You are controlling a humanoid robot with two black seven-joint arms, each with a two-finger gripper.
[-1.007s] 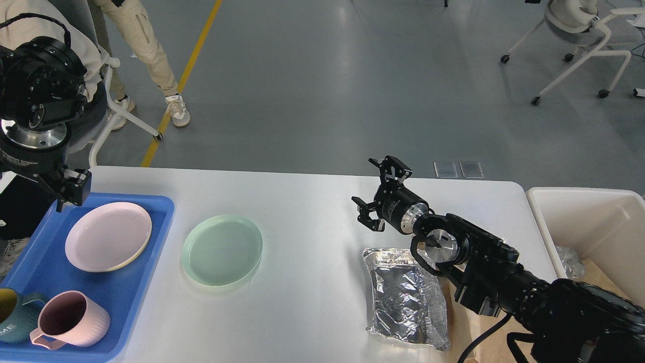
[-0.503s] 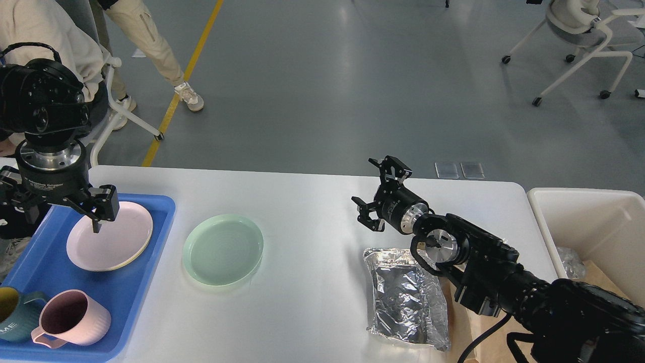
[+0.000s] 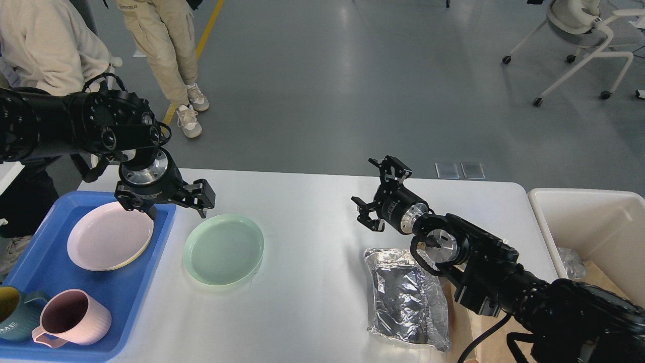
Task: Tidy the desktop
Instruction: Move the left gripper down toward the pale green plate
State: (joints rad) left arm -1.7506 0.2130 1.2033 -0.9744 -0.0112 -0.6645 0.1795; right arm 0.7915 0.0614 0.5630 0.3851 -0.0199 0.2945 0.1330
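Note:
The white desktop [image 3: 307, 212] fills the lower half of the head view. On it lie a pale green plate [image 3: 223, 249] left of centre and a crumpled silver foil bag [image 3: 403, 297] at the lower right. My left gripper [image 3: 176, 207] hangs open over the tray's right edge, just up-left of the green plate, with nothing between its fingers. My right gripper [image 3: 379, 194] stands open above the desktop, up-left of the foil bag, holding nothing.
A blue tray [image 3: 126, 297] at the left holds a pink plate [image 3: 110, 236], a pink mug [image 3: 73, 318] and a dark teal mug [image 3: 12, 317]. A cream bin [image 3: 594, 222] stands at the right with foil and brown paper inside. One person sits and one stands beyond the table's left end.
My left arm has swung right, from over the tray's far-left corner to beside the green plate. The right arm has not moved. The people behind have shifted.

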